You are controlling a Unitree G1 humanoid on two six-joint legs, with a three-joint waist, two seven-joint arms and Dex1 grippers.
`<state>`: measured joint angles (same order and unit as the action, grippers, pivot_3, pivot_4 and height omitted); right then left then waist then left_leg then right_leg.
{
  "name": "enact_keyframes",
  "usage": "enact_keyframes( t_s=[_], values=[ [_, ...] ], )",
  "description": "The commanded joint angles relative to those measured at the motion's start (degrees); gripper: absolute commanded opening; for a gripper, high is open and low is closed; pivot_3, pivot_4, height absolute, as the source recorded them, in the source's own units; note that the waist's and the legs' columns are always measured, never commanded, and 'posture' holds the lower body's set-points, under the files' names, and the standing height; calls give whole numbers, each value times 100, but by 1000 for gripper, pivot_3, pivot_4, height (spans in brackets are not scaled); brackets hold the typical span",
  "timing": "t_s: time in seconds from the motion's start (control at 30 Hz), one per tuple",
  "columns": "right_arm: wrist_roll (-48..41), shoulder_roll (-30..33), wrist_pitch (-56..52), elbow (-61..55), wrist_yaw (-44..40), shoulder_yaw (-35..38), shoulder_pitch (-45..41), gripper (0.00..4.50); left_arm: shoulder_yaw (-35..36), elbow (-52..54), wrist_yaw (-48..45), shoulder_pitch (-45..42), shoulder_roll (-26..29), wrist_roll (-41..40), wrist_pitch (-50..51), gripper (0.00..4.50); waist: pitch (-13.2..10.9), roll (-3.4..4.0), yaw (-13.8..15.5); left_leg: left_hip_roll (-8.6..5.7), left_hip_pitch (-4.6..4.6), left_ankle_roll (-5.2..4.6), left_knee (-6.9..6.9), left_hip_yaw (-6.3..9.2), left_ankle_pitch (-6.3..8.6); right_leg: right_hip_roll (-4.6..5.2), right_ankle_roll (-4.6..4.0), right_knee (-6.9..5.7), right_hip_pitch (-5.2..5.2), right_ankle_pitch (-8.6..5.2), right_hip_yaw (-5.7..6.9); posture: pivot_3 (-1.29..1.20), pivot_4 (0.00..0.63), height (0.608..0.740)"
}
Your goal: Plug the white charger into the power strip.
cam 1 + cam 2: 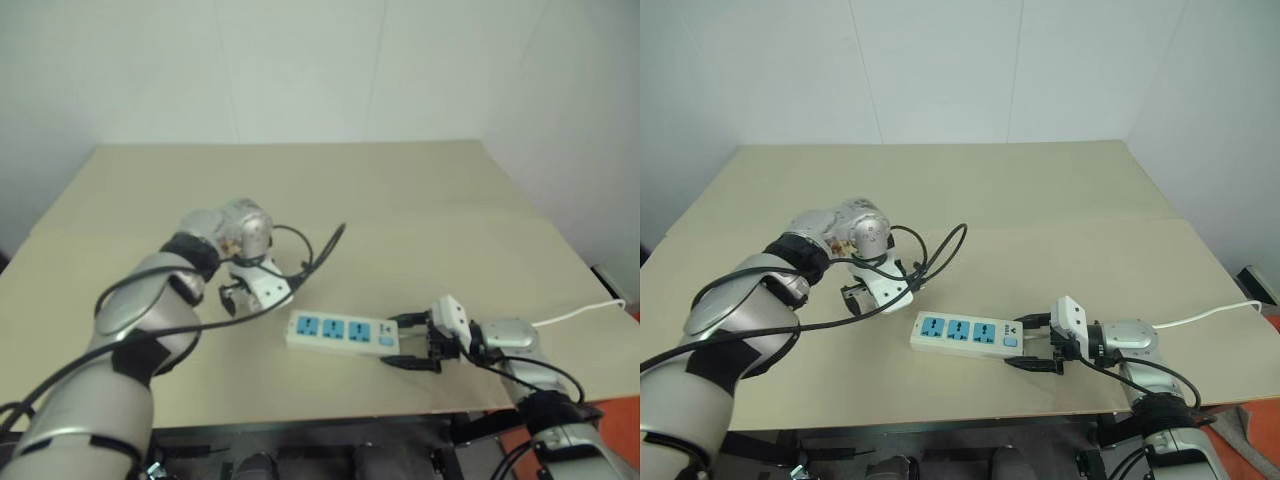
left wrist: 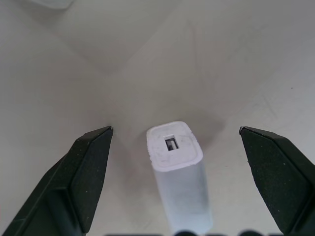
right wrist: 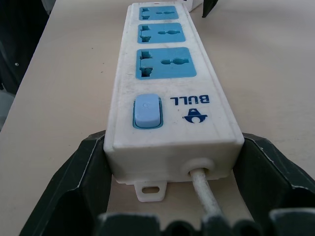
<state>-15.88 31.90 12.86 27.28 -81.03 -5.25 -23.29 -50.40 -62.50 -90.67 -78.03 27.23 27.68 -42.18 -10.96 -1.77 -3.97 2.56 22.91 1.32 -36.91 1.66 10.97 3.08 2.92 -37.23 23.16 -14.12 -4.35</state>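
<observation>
Left wrist view has the small white rectangular plastic charger (image 2: pixel 176 169) standing between the wide-apart left gripper (image 2: pixel 175 132) fingers, untouched; head views hide it behind that arm. Right gripper (image 3: pixel 174 142) clamps the long white plastic power strip (image 3: pixel 167 78) at its switch end, on the tan table (image 1: pixel 400 200).

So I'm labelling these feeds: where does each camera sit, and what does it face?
Head eyes: look down over both arms at the table.
Left wrist: above the white charger, between open left pincer fingers.
Right wrist: along the power strip, right pincer shut on its switch end.
Shared: the strip, seen in head and right wrist views.
</observation>
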Motion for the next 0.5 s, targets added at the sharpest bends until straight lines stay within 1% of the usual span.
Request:
enact_keyframes(
  t_s=[0.03,0.07,0.1,0.2,0.27,0.4,0.43,0.5],
  values=[
    [282,-17,1,44,156,-162,119,3430,124,-81,-12,-135,-58,179,-160,4500,1,0,0,0,-1,0,0,0,0,0,0,0,-1,0,0,0,150,740],
    [282,-17,-1,44,157,-164,119,3430,137,-104,21,-137,-72,223,-184,4111,1,0,-1,0,-2,0,0,0,0,0,0,-1,-1,0,0,0,150,740],
    [283,-18,2,45,160,-167,120,3430,155,-127,21,-138,-86,252,-224,3917,1,-1,-5,0,-2,0,0,0,0,0,0,-1,-2,0,0,0,150,740],
    [284,-24,4,50,169,-179,119,3430,239,-160,-34,-117,-142,251,-269,3023,1,-1,-8,0,-2,0,0,0,0,0,0,-1,-1,0,0,0,150,740],
    [286,-27,7,51,171,-185,115,3430,305,-153,-32,-84,-179,226,-290,2345,1,-1,-8,0,-2,0,0,0,0,-1,0,-1,-1,0,0,0,150,740],
    [290,-33,18,62,176,-189,100,3430,357,-157,-108,-64,-200,237,-326,1127,1,-1,-9,1,-2,0,0,0,0,-1,0,-1,-1,0,0,0,150,740],
    [288,-33,20,65,174,-189,96,3430,362,-156,-122,-67,-195,245,-332,974,1,-1,-9,1,-2,0,0,0,0,-1,0,-1,-1,0,0,0,150,740],
    [294,-43,32,90,174,-197,76,3430,374,-164,-143,-79,-179,250,-344,974,1,-1,-10,1,-2,0,0,0,0,-1,0,-2,-1,0,0,0,150,740]
  ],
)
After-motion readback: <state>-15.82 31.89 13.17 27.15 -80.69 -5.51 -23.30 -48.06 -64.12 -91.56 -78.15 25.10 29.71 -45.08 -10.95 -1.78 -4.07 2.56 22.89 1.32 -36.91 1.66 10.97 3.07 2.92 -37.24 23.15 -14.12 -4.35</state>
